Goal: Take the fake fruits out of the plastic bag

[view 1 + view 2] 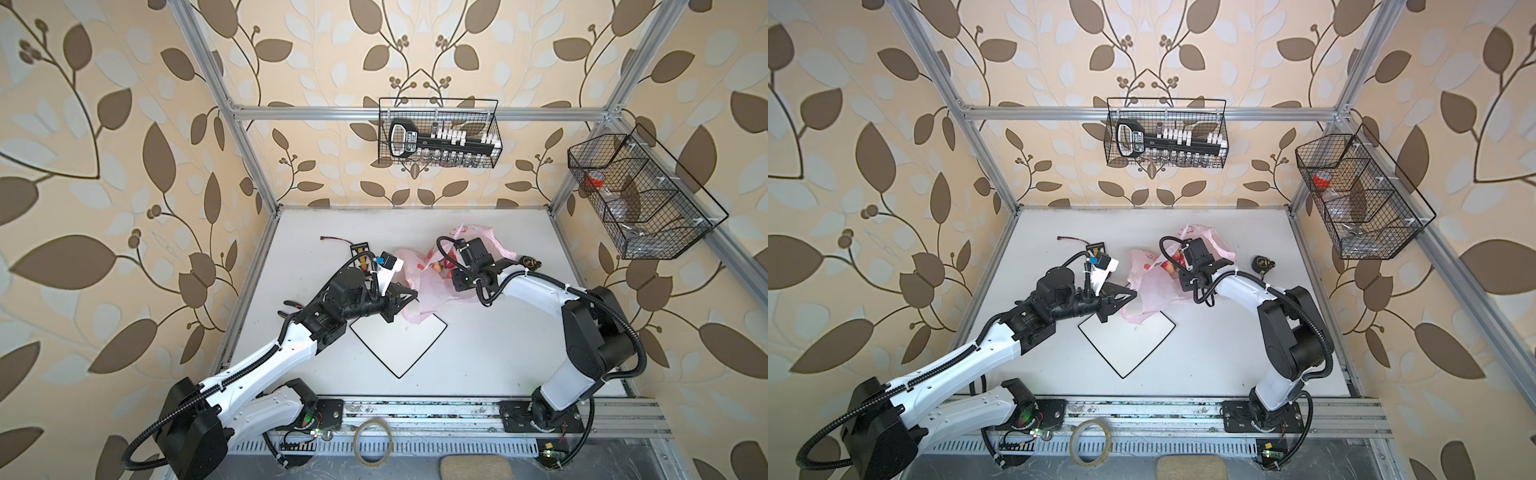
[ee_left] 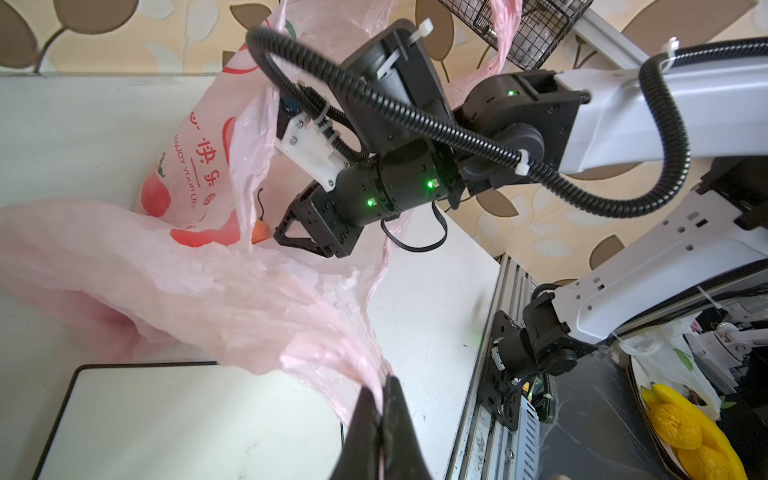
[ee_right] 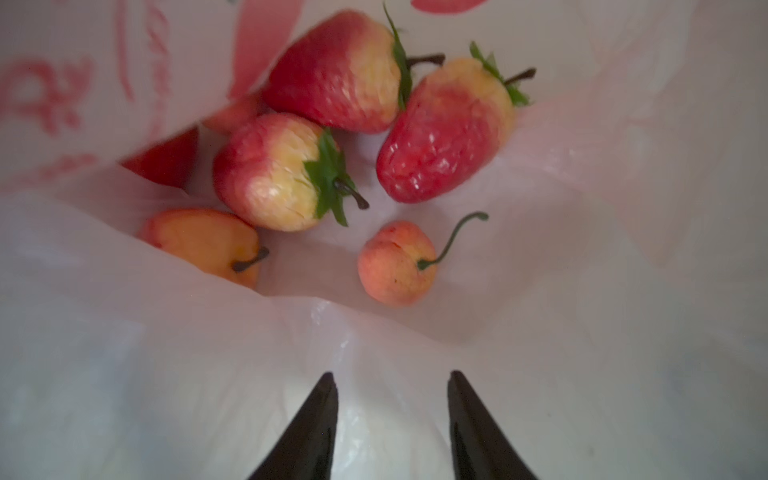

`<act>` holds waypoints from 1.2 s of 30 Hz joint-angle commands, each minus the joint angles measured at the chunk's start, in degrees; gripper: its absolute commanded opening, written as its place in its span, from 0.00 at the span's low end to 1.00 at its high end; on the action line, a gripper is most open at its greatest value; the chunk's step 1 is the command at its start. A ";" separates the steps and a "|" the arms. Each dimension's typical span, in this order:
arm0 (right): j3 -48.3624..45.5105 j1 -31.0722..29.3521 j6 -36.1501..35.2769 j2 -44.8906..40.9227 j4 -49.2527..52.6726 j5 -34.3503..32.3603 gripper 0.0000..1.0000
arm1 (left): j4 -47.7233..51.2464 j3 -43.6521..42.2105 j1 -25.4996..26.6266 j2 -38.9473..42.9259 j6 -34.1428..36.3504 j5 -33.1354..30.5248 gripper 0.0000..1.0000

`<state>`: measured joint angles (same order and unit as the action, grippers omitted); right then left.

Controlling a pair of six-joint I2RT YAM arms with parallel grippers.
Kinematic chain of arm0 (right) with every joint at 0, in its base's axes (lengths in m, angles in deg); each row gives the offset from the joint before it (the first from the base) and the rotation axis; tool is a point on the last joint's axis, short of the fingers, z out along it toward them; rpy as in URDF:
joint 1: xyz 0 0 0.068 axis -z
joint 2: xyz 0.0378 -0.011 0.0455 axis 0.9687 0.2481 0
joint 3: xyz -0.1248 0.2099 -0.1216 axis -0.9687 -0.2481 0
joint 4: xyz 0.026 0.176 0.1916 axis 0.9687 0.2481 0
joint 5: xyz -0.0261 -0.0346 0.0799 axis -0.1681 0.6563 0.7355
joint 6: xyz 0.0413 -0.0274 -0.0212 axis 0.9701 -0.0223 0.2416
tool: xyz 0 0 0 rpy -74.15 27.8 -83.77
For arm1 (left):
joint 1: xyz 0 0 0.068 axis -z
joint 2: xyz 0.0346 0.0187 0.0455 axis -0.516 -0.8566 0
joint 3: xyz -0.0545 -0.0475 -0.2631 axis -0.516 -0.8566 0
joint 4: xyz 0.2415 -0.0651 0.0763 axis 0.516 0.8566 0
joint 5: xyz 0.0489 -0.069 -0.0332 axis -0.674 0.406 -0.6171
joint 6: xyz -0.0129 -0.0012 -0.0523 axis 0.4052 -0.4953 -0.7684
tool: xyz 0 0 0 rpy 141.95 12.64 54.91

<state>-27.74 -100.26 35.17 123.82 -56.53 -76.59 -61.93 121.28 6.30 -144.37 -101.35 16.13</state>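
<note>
Here the plastic bag (image 1: 432,286) lies crumpled on the white table (image 1: 498,353), a little behind the middle; its near fold drapes over the far corner of the square plate (image 1: 399,349), whose black rim shows along the other sides. The left gripper (image 2: 380,388) has its jaws pressed together on a pinch of the bag's edge, drawing the thin film taut and holding the mouth wide. The right gripper (image 3: 392,374) sits inside that mouth with its jaws apart, the film close on either side and its tips short of the fruit.

The fake fruits (image 3: 286,174) rest in a cluster at the bottom of the bag; three strawberry-like pieces touch one another, a small round fruit (image 3: 395,266) lies alone nearest the tips, and an orange piece (image 3: 203,245) is half tucked under a fold.

Open white surface runs from the plate to the front rail and between the two arms. A tape measure (image 1: 530,262) lies just beside the right forearm; a small circuit board (image 1: 360,251) sits left of the bag, behind the left wrist.

Around the table stand an aluminium frame (image 1: 415,113) and leaf-patterned wallpaper (image 1: 104,166); one wire basket (image 1: 438,133) hangs on the back rail and another basket (image 1: 640,199) on the right side.
</note>
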 commanded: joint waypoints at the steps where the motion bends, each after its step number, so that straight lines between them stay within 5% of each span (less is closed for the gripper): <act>1: -0.49 0.18 13.17 -0.45 -8.10 1.27 0.50 | -0.66 1.10 1.01 -0.17 2.47 1.69 0.00; 5: -0.44 1.20 23.95 1.49 -12.54 -1.81 0.54 | 2.24 1.34 2.61 -0.64 4.11 1.33 0.00; 11: 0.20 4.20 31.00 4.98 -15.37 -5.48 0.59 | 5.71 1.50 7.50 -1.78 7.97 1.94 0.00; 36: 17.18 5.95 17.07 22.59 -12.26 0.70 0.64 | 8.68 1.80 9.84 -2.92 9.51 -4.27 0.00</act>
<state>-13.23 -94.57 54.97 144.45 -70.49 -77.77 -52.99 121.32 16.01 -147.58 -92.68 13.42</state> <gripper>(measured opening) 0.638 0.048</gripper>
